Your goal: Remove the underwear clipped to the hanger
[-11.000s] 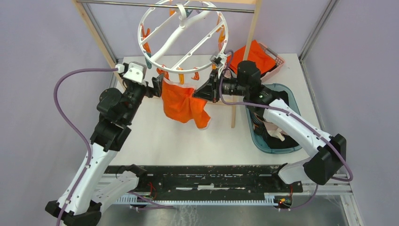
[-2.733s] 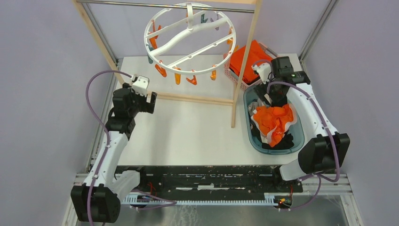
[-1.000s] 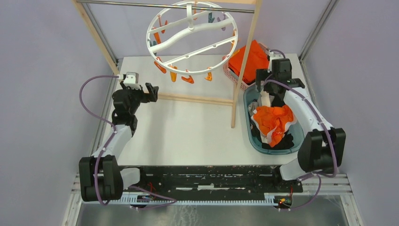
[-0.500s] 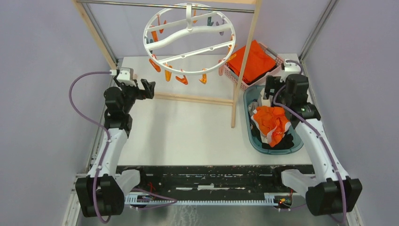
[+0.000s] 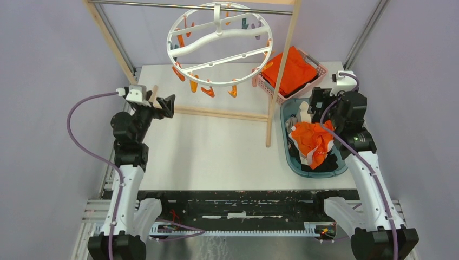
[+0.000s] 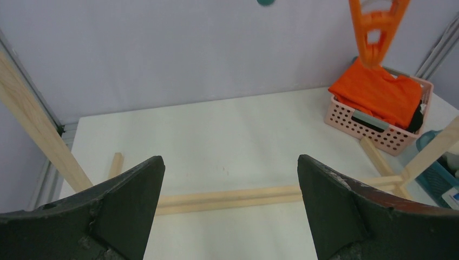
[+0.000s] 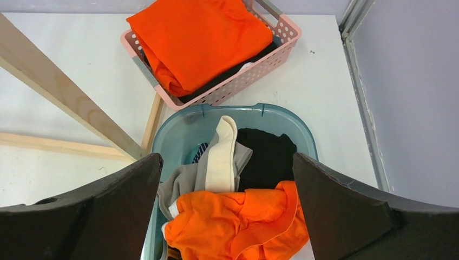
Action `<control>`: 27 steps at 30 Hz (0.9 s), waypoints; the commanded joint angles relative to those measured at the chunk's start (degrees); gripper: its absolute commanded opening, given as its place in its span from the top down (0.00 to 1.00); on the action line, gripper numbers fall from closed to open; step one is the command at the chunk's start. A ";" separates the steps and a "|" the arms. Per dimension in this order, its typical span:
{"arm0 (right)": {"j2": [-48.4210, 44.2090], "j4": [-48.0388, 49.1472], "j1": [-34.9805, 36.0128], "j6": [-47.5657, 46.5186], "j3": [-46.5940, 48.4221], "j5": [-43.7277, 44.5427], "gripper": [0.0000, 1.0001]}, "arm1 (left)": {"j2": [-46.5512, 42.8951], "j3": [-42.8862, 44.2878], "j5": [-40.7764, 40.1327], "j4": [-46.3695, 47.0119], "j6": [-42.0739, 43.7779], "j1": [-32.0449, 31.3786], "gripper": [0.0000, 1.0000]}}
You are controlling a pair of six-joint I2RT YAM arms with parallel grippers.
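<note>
The hanger (image 5: 216,37), a white ring with orange pegs (image 5: 207,89), hangs from the metal bar with nothing clipped to it. The underwear lies in the teal basin (image 5: 325,170) at the right: the orange piece (image 7: 233,222) on top, the beige-grey one (image 7: 187,181) and the black one (image 7: 268,157) behind it. My right gripper (image 5: 323,103) hovers open over the basin's far end, touching nothing; its own view looks down between wide jaws at the pile. My left gripper (image 5: 162,103) stands open at the table's left, beside the wooden floor bar, below one orange peg (image 6: 377,30).
A pink basket (image 7: 238,86) holding a folded orange cloth (image 5: 292,67) sits behind the basin. The wooden frame's right post (image 5: 281,76) rises between hanger and basin, and its floor bar (image 5: 222,114) crosses the table. Purple walls close both sides.
The orange underwear that hung from the pegs now lies in the basin. Over the last second both arms drew back toward their bases and the hanger swayed slightly.
</note>
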 commanded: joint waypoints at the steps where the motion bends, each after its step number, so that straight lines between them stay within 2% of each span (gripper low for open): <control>1: -2.37 1.48 -0.24 -1.89 0.65 -1.71 0.00 | -4.66 -5.63 2.73 3.37 0.51 0.27 0.00; 3: -3.32 1.21 -0.48 -2.31 0.76 -2.41 0.00 | -4.98 -4.23 0.90 -0.08 1.09 0.31 0.00; 7: -5.02 1.48 -0.50 -3.07 0.36 -3.32 0.00 | -7.43 -4.01 1.49 -0.68 2.91 0.32 0.00; 13: -6.37 3.12 -0.94 -3.07 -1.34 -4.18 0.00 | -10.55 -4.66 -2.87 -0.51 1.85 0.88 0.00; 23: -7.80 5.04 -6.69 -1.38 -3.39 -8.92 0.00 | -9.96 -7.22 8.80 2.41 -6.05 11.71 0.00; 27: -8.92 4.88 -8.27 -0.63 -3.38 -10.75 0.00 | -10.81 -8.15 11.66 3.77 -6.96 13.33 0.00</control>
